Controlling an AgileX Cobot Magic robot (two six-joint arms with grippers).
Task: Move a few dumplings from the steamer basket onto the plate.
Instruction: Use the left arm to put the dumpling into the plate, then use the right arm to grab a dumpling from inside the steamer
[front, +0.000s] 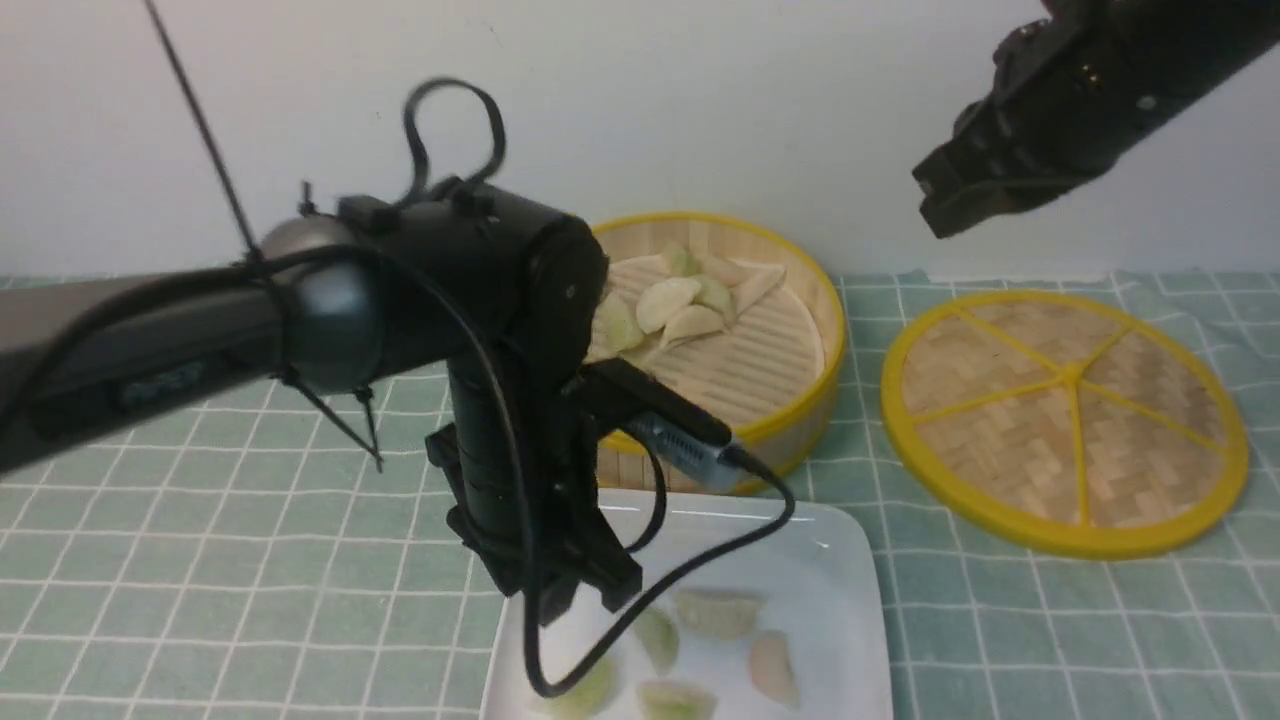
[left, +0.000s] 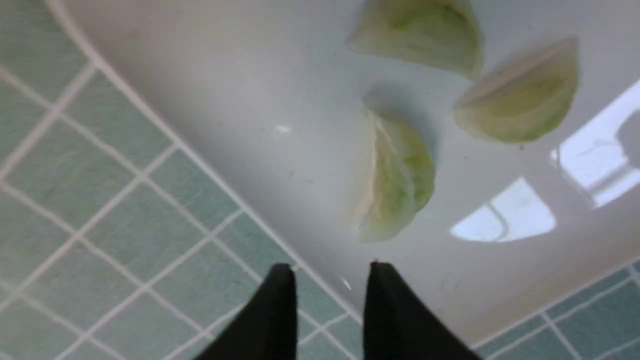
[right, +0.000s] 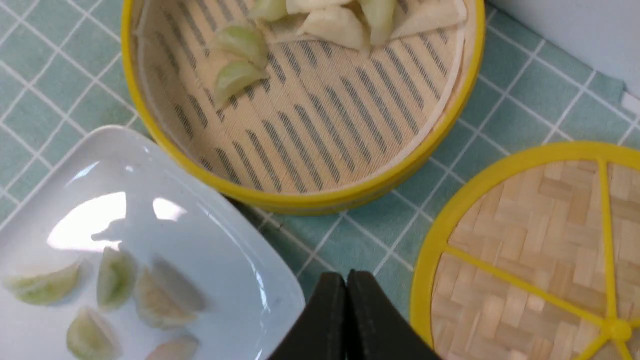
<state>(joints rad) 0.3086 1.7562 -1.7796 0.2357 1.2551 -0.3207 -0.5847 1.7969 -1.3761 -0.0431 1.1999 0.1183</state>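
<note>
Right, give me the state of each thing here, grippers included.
Left gripper: open, empty, over the plate's edge
Right gripper: shut, empty
Steamer basket: uncovered, dumplings inside
Lid: off, lying flat beside the basket
Plate: upright, holding several dumplings

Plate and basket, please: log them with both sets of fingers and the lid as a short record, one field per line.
plate: five dumplings visible on it
steamer basket: beyond the plate, several dumplings still inside
left fingers: apart, nothing between them, over the plate's edge
right fingers: shut, nothing held
lid: flat on the checked cloth, right of the basket
</note>
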